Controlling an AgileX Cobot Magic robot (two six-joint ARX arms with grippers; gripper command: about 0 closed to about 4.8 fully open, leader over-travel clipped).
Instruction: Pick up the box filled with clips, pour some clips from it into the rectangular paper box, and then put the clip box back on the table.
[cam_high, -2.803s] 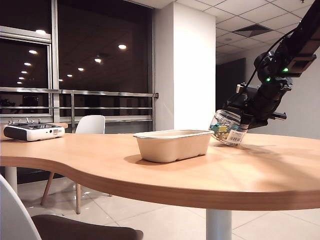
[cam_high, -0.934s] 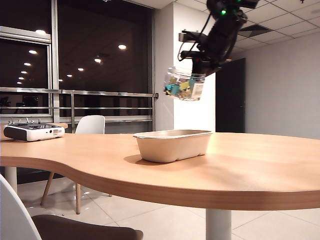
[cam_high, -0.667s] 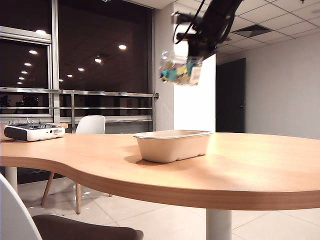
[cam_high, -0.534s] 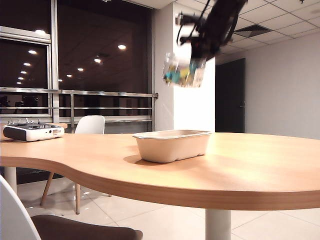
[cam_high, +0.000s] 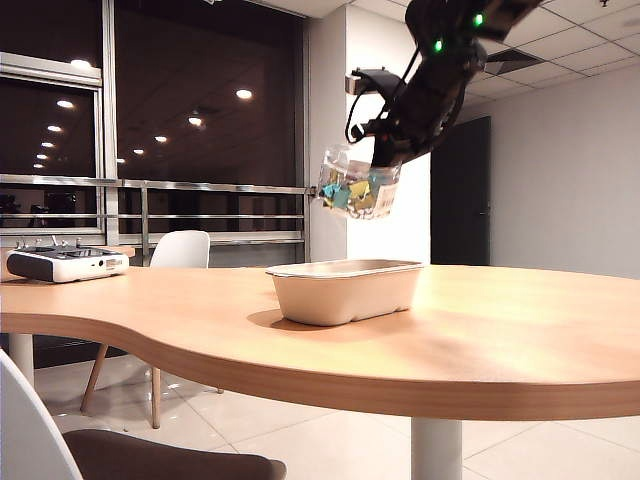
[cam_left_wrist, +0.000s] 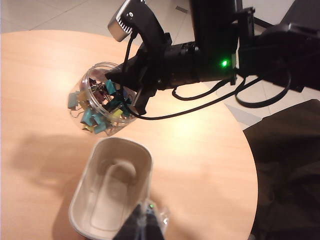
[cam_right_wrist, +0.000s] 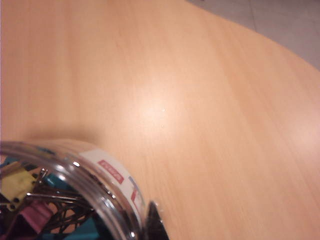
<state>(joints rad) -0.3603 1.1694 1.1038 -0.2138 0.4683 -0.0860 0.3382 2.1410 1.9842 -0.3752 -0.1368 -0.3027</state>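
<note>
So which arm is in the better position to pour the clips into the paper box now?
The right. The right gripper already holds the clip jar tilted in the air above the paper box. The left gripper shows only its fingertips by the box's near end, holding nothing.

Warm indoor light from ceiling spots; dark windows (cam_high: 200, 120) mirror lamps. Soft glare patch on table (cam_right_wrist: 155, 112). Tray (cam_left_wrist: 112, 192) casts soft shadow. Jar (cam_right_wrist: 65, 190) close to lens, blurred.

Exterior camera looks low along the table (cam_high: 480, 340); wrist cameras look down, sharing its top.
</note>
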